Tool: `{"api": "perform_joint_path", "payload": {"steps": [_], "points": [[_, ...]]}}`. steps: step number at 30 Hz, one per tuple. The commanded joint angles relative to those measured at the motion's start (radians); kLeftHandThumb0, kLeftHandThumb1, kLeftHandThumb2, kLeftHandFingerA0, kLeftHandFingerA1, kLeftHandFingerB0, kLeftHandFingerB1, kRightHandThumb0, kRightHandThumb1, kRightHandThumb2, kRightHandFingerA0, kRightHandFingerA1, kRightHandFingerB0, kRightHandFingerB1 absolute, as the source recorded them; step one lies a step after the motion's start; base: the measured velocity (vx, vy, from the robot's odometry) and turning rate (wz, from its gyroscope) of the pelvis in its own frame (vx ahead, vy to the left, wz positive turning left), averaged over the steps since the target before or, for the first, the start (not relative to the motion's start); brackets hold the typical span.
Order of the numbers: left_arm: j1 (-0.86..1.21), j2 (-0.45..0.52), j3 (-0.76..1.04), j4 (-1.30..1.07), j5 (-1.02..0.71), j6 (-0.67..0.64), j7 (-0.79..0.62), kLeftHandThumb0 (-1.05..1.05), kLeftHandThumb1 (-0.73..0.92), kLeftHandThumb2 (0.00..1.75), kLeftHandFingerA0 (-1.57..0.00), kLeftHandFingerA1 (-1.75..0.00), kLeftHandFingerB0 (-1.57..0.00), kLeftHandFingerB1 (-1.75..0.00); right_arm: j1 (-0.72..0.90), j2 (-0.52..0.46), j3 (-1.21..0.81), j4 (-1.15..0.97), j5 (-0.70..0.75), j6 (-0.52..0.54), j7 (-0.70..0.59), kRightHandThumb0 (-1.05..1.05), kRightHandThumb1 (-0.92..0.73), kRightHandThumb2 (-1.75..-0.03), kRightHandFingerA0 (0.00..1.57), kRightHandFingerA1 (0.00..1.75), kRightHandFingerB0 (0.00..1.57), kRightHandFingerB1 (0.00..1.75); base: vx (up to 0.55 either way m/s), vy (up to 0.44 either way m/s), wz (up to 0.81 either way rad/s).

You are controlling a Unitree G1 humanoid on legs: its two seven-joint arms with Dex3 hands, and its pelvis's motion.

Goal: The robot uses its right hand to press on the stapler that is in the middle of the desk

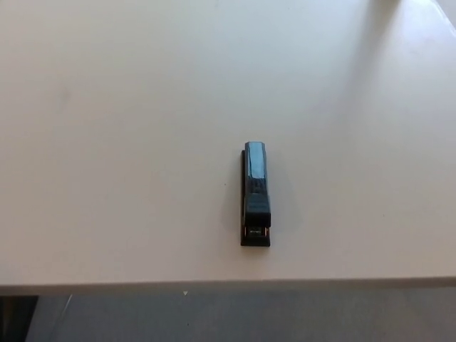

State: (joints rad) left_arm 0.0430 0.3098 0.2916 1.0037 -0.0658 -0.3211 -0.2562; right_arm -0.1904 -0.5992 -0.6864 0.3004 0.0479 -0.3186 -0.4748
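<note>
A: Head view. Item location?

B: The stapler [256,194] lies flat on the pale surface [128,142], somewhat right of the middle and close to the near edge. Its long axis runs from the near edge toward the far edge, almost square to the near edge.

A: Item appearance?

B: Body dark, near black, long and narrow. The top arm is glossy and carries a bluish streak of reflected light along its far half. The near end is blunter and shows a small reddish and light detail at the mouth. A thin soft shadow follows its left side. Nothing touches it.

A: Surface condition?

B: Plain, off-white, with a brighter patch toward the far right corner. Below the near edge a strip of grey floor [285,317] shows.

A: Hand status?

B: Neither the left hand nor the right hand appears in this view, so whether their fingers are apart or together cannot be told.
</note>
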Motion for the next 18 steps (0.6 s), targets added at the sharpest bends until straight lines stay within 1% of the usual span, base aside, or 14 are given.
{"api": "perform_joint_path", "payload": {"steps": [1, 2, 4, 5, 8, 9, 10, 11, 12, 14, 15, 16, 17, 18], "points": [[0.004, 0.047, 0.006, 0.049, -0.007, -0.04, -0.011, -0.75, 0.72, 1.09, 0.0, -0.46, -0.06, -0.42, -0.4, 0.038, 0.37, -0.552, -0.05, 0.438, 0.083, -0.07, -0.79, -0.7, 1.2, 0.98, 0.79, 0.95, 0.0, 0.0, 0.0], [0.01, 0.048, 0.003, 0.051, -0.005, -0.049, -0.016, -0.75, 0.72, 1.09, 0.0, -0.46, -0.04, -0.42, -0.436, 0.059, 0.401, -0.523, -0.036, 0.404, 0.107, -0.05, -0.84, -0.65, 1.22, 0.88, 0.77, 0.9, 0.0, 0.0, 0.0], [0.015, 0.046, 0.006, 0.039, -0.011, -0.042, -0.02, -0.73, 0.69, 1.07, 0.0, -0.47, -0.05, -0.44, -0.488, 0.09, 0.452, -0.507, -0.095, 0.428, 0.109, -0.09, -0.8, -0.63, 1.25, 0.91, 0.82, 0.86, 0.0, 0.0, 0.0], [0.014, 0.047, 0.006, 0.041, -0.01, -0.046, -0.02, -0.77, 0.7, 1.07, 0.0, -0.46, -0.05, -0.42, -0.535, 0.122, 0.496, -0.486, -0.13, 0.443, 0.115, -0.09, -0.79, -0.66, 1.29, 0.85, 0.84, 0.9, 0.0, 0.0, 0.0], [0.01, 0.046, 0.005, 0.041, -0.009, -0.052, -0.02, -0.72, 0.69, 1.07, -0.03, -0.48, -0.04, -0.45, -0.611, 0.179, 0.567, -0.429, -0.179, 0.447, 0.118, -0.08, -0.8, -0.64, 1.3, 0.83, 0.84, 0.9, 0.0, 0.0, 0.0], [0.007, 0.047, 0.004, 0.043, -0.008, -0.05, -0.018, -0.64, 0.92, 0.73, -0.11, -0.42, -0.1, -0.39, -0.637, 0.204, 0.595, -0.394, -0.194, 0.437, 0.118, -0.11, -0.81, -0.64, 1.3, 0.84, 0.84, 0.89, 0.0, 0.0, 0.0], [0.002, 0.047, 0.005, 0.044, -0.01, -0.046, -0.02, -0.7, 0.68, 1.07, -0.06, -0.5, -0.03, -0.46, -0.686, 0.258, 0.646, -0.325, -0.216, 0.411, 0.119, -0.1, -0.81, -0.64, 1.3, 0.83, 0.84, 0.9, 0.0, 0.0, 0.0], [0.002, 0.046, 0.007, 0.044, -0.013, -0.045, -0.024, -0.65, 0.92, 0.73, -0.1, -0.42, -0.08, -0.37, -0.703, 0.281, 0.66, -0.298, -0.209, 0.395, 0.119, -0.08, -0.81, -0.65, 1.3, 0.82, 0.85, 0.88, 0.0, 0.0, 0.0], [0.001, 0.044, 0.014, 0.046, -0.024, -0.045, -0.033, -0.64, 0.67, 1.08, -0.02, -0.49, -0.02, -0.46, -0.713, 0.312, 0.671, -0.259, -0.18, 0.351, 0.128, -0.09, -0.8, -0.64, 1.29, 0.86, 0.83, 0.85, 0.0, 0.0, 0.0], [0.001, 0.043, 0.016, 0.051, -0.026, -0.05, -0.032, -0.65, 0.68, 1.08, -0.02, -0.49, -0.02, -0.46, -0.684, 0.334, 0.671, -0.258, -0.126, 0.296, 0.149, -0.1, -0.81, -0.64, 1.27, 0.93, 0.83, 0.86, 0.0, 0.0, 0.0], [0.0, 0.041, 0.016, 0.05, -0.025, -0.041, -0.025, -0.66, 0.67, 1.07, -0.04, -0.49, -0.03, -0.47, -0.637, 0.345, 0.653, -0.324, -0.02, 0.305, 0.198, -0.1, -0.82, -0.64, 1.24, 1.01, 0.82, 0.88, 0.0, 0.0, 0.0], [0.0, 0.042, 0.013, 0.052, -0.02, -0.043, -0.021, -0.76, 0.7, 1.04, -0.04, -0.48, -0.02, -0.45, -0.628, 0.348, 0.652, -0.34, -0.01, 0.309, 0.201, -0.12, -0.8, -0.65, 1.27, 1.02, 0.82, 0.91, 0.0, 0.0, 0.0], [0.0, 0.044, 0.008, 0.052, -0.013, -0.047, -0.016, -0.62, 0.92, 0.73, -0.1, -0.42, -0.1, -0.39, -0.602, 0.363, 0.647, -0.392, 0.024, 0.328, 0.206, -0.11, -0.79, -0.69, 1.27, 1.06, 0.82, 0.94, 0.0, 0.0, 0.0], [0.001, 0.043, 0.007, 0.048, -0.015, -0.05, -0.022, -0.64, 0.67, 1.07, -0.04, -0.49, -0.02, -0.47, -0.574, 0.379, 0.639, -0.455, 0.064, 0.359, 0.209, -0.09, -0.79, -0.72, 1.25, 1.1, 0.81, 0.96, 0.0, 0.0, 0.0]]}}
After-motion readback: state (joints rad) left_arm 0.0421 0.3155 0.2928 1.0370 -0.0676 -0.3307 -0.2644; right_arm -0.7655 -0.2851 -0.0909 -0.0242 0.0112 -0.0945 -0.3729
